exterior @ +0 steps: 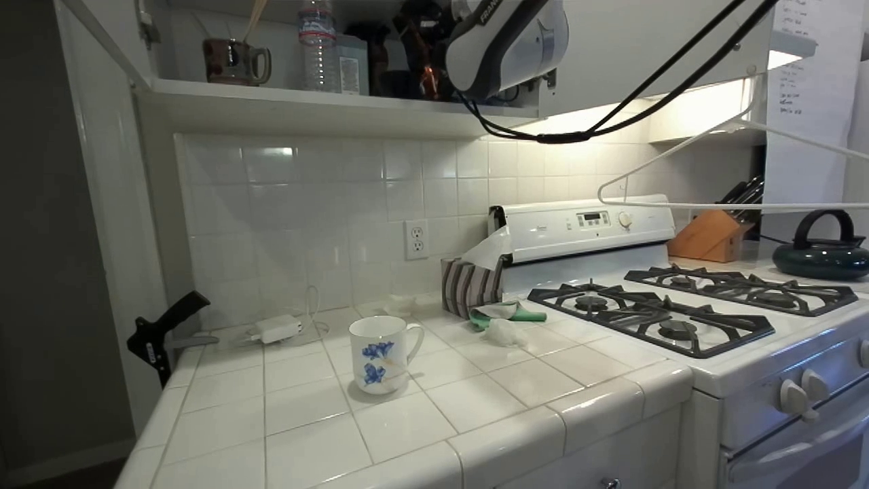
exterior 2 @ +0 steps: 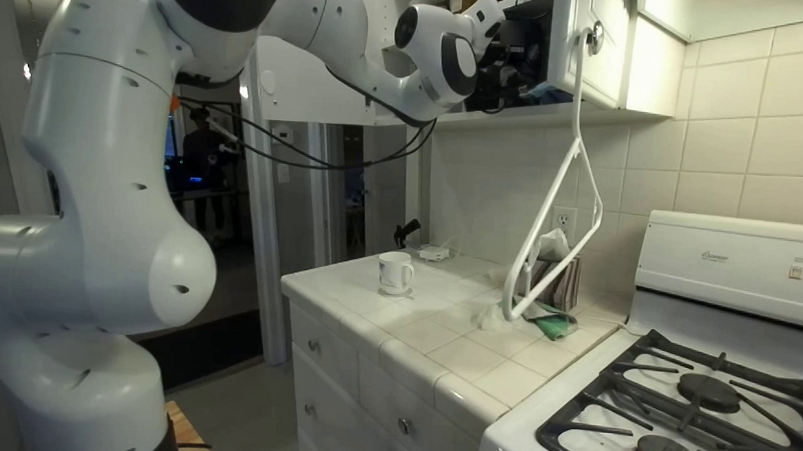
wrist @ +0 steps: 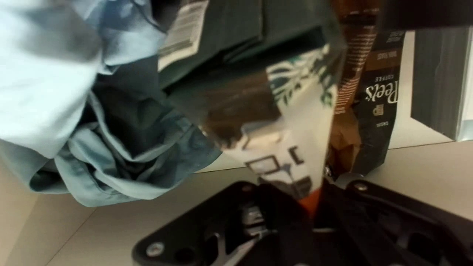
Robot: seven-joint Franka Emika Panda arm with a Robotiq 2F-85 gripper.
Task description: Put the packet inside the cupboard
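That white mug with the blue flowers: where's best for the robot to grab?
Probably by the rim opposite the handle, coming from above: the mug stands upright, its open top facing up, while the handle juts toward the stove.

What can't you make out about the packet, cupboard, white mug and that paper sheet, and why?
Packet: in the wrist view, upper end cut off by the top edge; lower end hidden in the gripper.
Cupboard: top cut off by the upper edge in both exterior views.
White mug: inside bottom hidden by its own wall in both exterior views.
Paper sheet: writing too small to read in an exterior view.
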